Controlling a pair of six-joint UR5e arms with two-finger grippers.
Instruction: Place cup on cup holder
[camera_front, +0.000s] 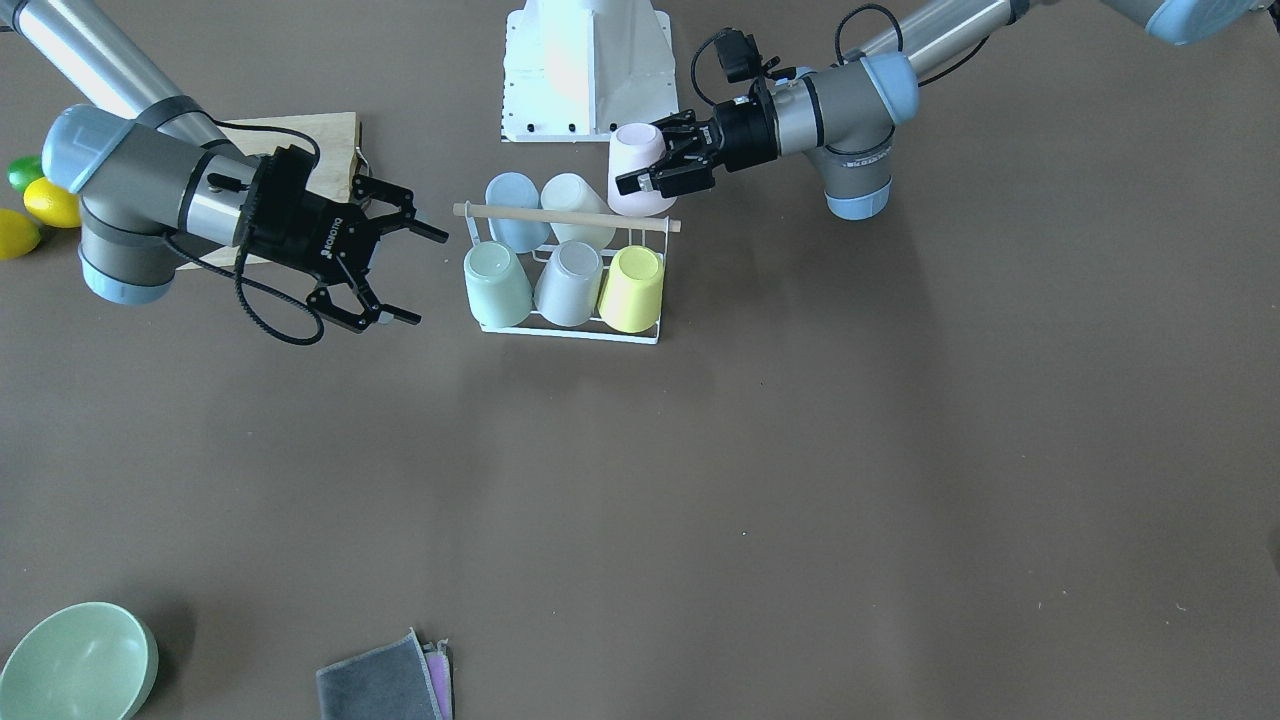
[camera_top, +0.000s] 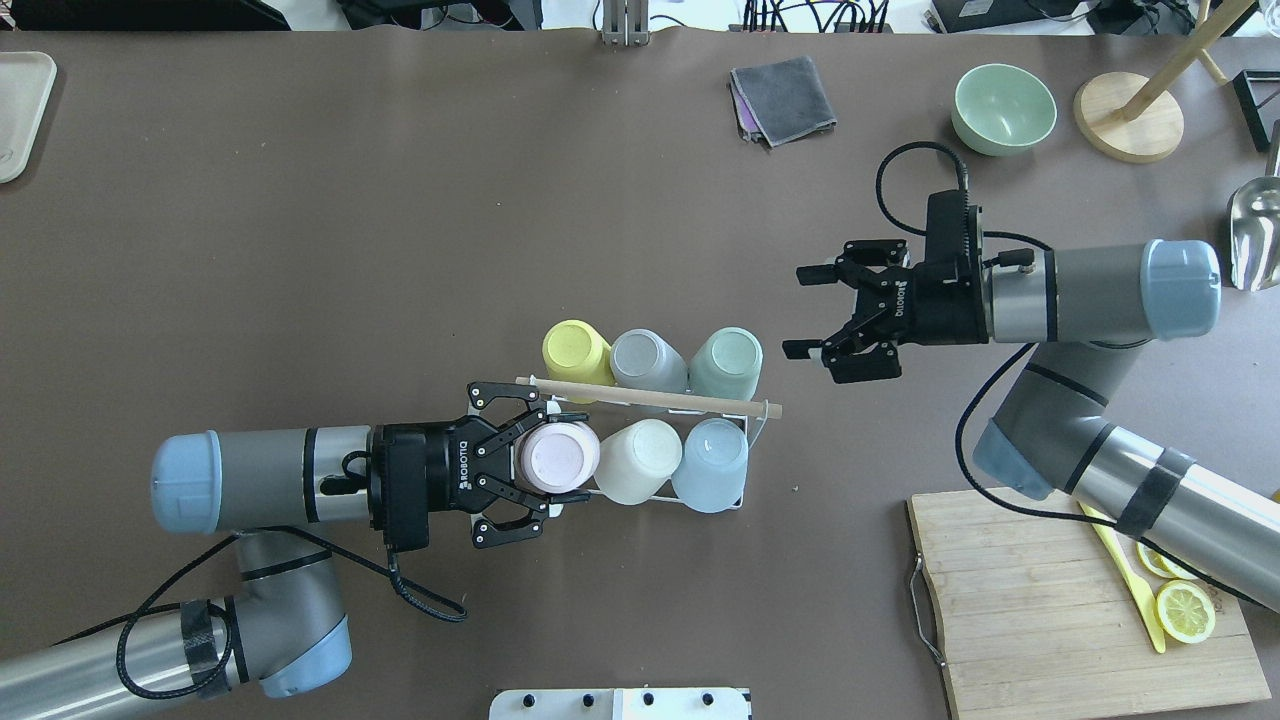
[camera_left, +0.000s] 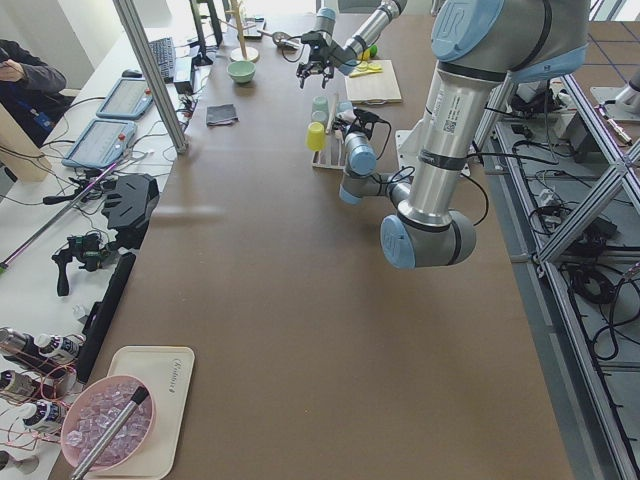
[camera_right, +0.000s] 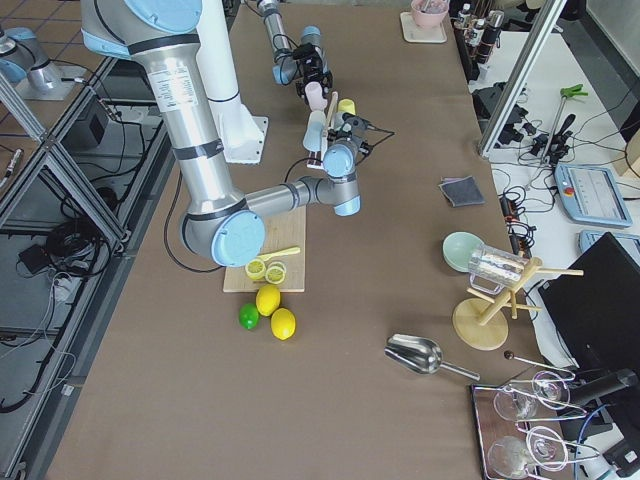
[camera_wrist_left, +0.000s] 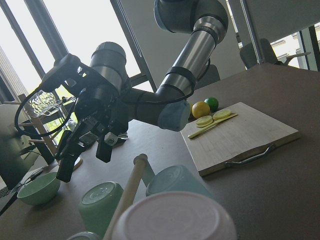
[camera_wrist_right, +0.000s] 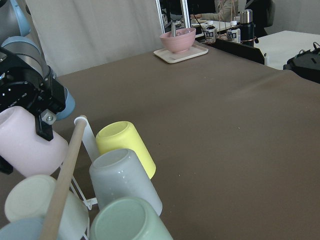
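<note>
The cup holder (camera_top: 752, 441) is a white wire rack with a wooden rod (camera_top: 650, 398) across its top. It carries upturned yellow (camera_top: 574, 352), grey (camera_top: 645, 358) and green (camera_top: 727, 362) cups in the far row, and white (camera_top: 637, 460) and blue (camera_top: 711, 464) cups in the near row. My left gripper (camera_top: 570, 457) is shut on an upturned pink cup (camera_top: 556, 456) at the near row's left end, beside the white cup. Two fingers press against the pink cup (camera_wrist_right: 25, 142). My right gripper (camera_top: 815, 315) is open and empty, above the table to the right of the rack.
A wooden cutting board (camera_top: 1040, 600) with lemon slices (camera_top: 1184, 610) and a yellow knife lies near right. A green bowl (camera_top: 1004, 108), a folded grey cloth (camera_top: 783, 97), a round wooden stand (camera_top: 1128, 128) and a metal scoop (camera_top: 1255, 230) are at the far right.
</note>
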